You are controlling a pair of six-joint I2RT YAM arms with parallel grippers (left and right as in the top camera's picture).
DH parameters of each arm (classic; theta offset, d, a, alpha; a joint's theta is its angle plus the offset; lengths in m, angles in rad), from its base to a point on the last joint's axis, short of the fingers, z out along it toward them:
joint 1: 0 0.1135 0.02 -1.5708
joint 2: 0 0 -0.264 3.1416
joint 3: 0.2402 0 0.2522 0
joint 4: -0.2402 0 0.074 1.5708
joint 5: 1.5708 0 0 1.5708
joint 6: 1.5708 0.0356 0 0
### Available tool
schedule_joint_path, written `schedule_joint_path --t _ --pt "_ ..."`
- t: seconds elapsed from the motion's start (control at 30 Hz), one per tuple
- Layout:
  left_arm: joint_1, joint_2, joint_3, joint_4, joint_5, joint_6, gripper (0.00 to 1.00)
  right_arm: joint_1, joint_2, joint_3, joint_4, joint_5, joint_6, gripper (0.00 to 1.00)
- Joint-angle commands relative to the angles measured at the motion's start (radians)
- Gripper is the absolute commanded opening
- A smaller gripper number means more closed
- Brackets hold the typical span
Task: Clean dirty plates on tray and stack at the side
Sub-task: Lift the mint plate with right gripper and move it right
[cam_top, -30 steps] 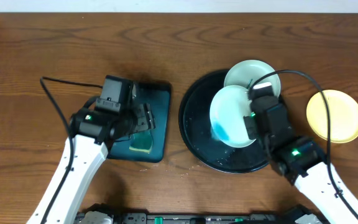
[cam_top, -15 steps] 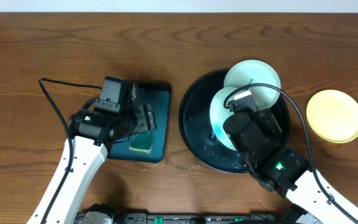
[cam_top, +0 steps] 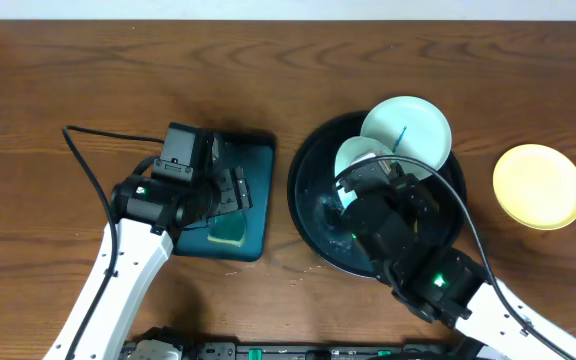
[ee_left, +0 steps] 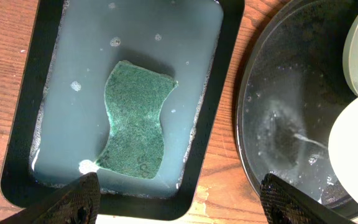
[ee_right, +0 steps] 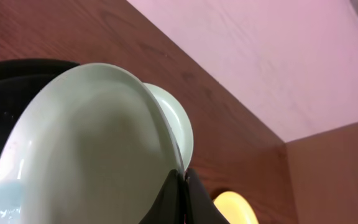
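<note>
**Plates.** The held mint plate [ee_right: 86, 143] is being kept tilted on edge above the black tray [cam_top: 308, 225], just inside the tray's 12 o'clock half. It is being pinched at the rim by the right gripper [ee_right: 182, 182], whose fingers are pressed tight on the thin lip.
- A bluish tint is showing at the plate's low edge. It is possibly a smear, but the view is too close to be sure.
- The plate is being judged stiff, light and glossy, likely slick when wet and liable to chip if dropped.
- The raised rim is being judged the only sound place to take hold. The bowl face offers no purchase.

**Other plates.** The second mint plate [cam_top: 408, 128] is lying at the tray's 1 o'clock, overlapping the rim. The yellow plate [cam_top: 538, 186] is sitting on the wooden table [cam_top: 68, 70] at the tray's 3 o'clock, well apart from it.

**Containers.**
- The black tray is being wetted by a thin film and scattered droplets.
- The teal tray [ee_left: 229, 93], at the black tray's 9 o'clock, is being filled by cloudy water, and a green sponge [ee_left: 135, 121] is soaking near its centre.

**Left side.** The left gripper [ee_left: 178, 190] is being held above the teal tray with its fingers spread wide. Nothing is being gripped.
</note>
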Motion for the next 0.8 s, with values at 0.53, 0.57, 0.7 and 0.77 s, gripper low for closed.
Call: schedule_joint_path --t 0.53,0.57,0.7,0.77 --pt "0.005 0.001 0.021 -0.003 0.009 0.006 0.83 0.14 -0.009 0.019 0.029 0.153 -0.28 0.01" --pt "0.005 0.001 0.021 -0.003 0.009 0.006 0.83 0.143 -0.009 0.019 0.033 0.153 -0.294 0.01" --pt "0.005 0.001 0.021 -0.003 0.009 0.006 0.83 0.157 -0.009 0.019 0.056 0.173 -0.35 0.01" --pt "0.005 0.001 0.021 -0.003 0.009 0.006 0.83 0.166 -0.009 0.019 0.071 0.187 -0.385 0.01"
